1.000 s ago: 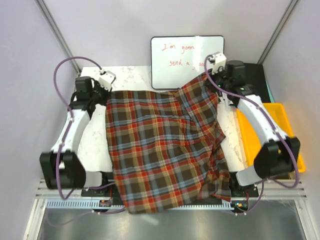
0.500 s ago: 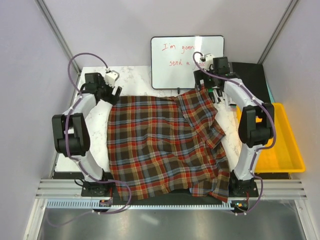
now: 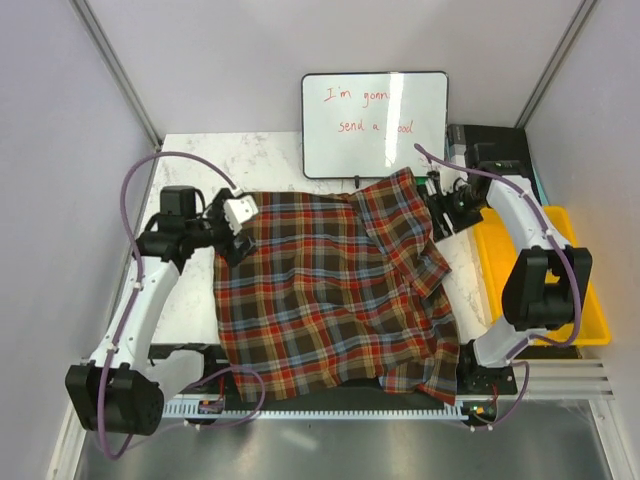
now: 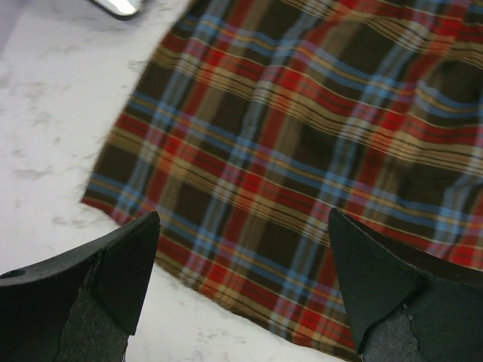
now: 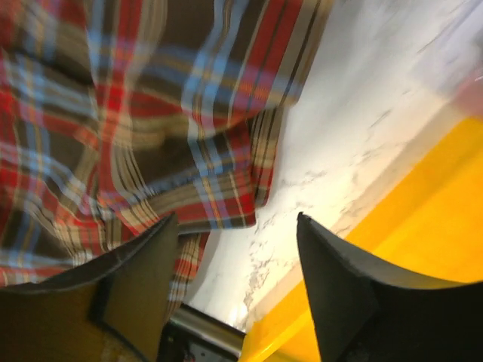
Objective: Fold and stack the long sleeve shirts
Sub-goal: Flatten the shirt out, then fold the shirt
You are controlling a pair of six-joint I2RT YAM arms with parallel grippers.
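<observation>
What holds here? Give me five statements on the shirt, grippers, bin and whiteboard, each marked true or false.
1. The shirt lies spread on the table. True.
2. The left gripper clamps the shirt. False: its jaws stand open over the shirt's edge and hold nothing.
3. The bin sits to the right of the shirt. True.
4. The whiteboard is blank. False: it bears red handwriting.
5. The right gripper is open. True.
</observation>
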